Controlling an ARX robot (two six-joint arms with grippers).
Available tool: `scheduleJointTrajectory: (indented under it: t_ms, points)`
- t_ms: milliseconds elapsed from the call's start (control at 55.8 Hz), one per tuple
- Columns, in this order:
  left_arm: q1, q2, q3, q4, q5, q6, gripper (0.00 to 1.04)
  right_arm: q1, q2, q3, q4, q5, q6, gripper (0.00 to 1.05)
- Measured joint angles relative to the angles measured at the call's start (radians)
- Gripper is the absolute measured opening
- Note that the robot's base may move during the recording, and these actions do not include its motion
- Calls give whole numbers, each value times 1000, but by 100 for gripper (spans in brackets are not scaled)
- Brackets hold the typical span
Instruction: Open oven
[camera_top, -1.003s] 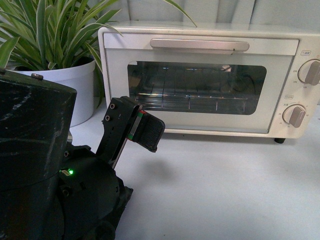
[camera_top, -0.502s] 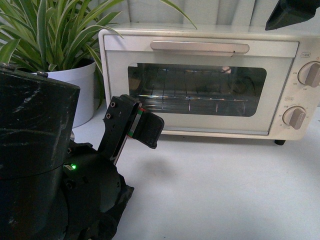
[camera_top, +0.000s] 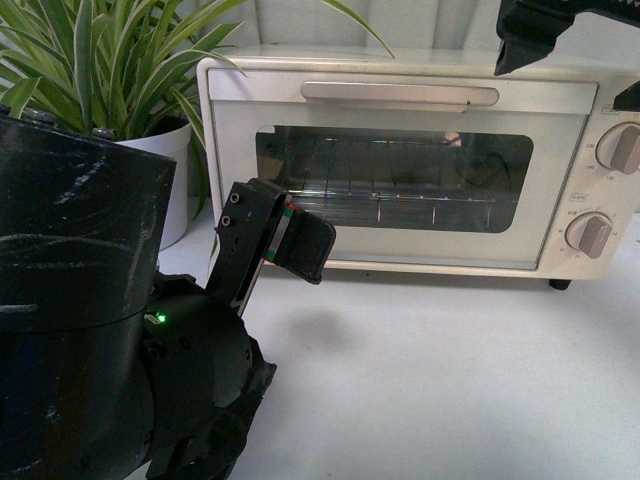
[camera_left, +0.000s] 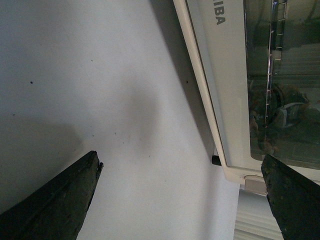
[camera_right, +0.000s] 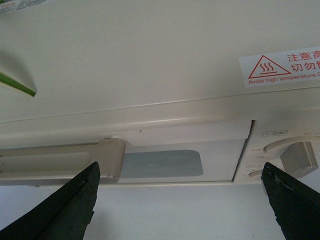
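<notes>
The cream-white oven (camera_top: 405, 160) stands at the back of the table, its glass door shut and its bar handle (camera_top: 400, 93) across the top. My right gripper (camera_top: 540, 35) hangs open above the oven's top right corner. The right wrist view looks down over the oven top (camera_right: 150, 55) at the handle's end (camera_right: 111, 159) and a knob (camera_right: 295, 157), with the right gripper (camera_right: 180, 200) wide apart. My left gripper (camera_top: 300, 245) is open, low in front of the door's lower left. In the left wrist view the open left gripper (camera_left: 182, 197) faces the oven's lower edge (camera_left: 220, 100).
A spider plant in a white pot (camera_top: 150, 170) stands left of the oven. Two beige knobs (camera_top: 605, 190) sit on the oven's right panel. My dark left arm base (camera_top: 90, 330) fills the lower left. White tabletop (camera_top: 450, 370) spreads before the oven.
The right gripper has come down into view at the top right, over the oven's corner. The left gripper has shifted slightly right and up.
</notes>
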Motion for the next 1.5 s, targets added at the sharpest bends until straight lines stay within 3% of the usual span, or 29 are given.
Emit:
scheduleJointTrajectory:
  t_ms: [717, 1505]
  points:
    - [6, 2, 0, 5, 0, -8, 98, 21, 49, 36, -47, 16, -8, 95]
    - [15, 2, -7, 6, 0, -11, 98, 51, -114, -238, 57, -67, -68, 95]
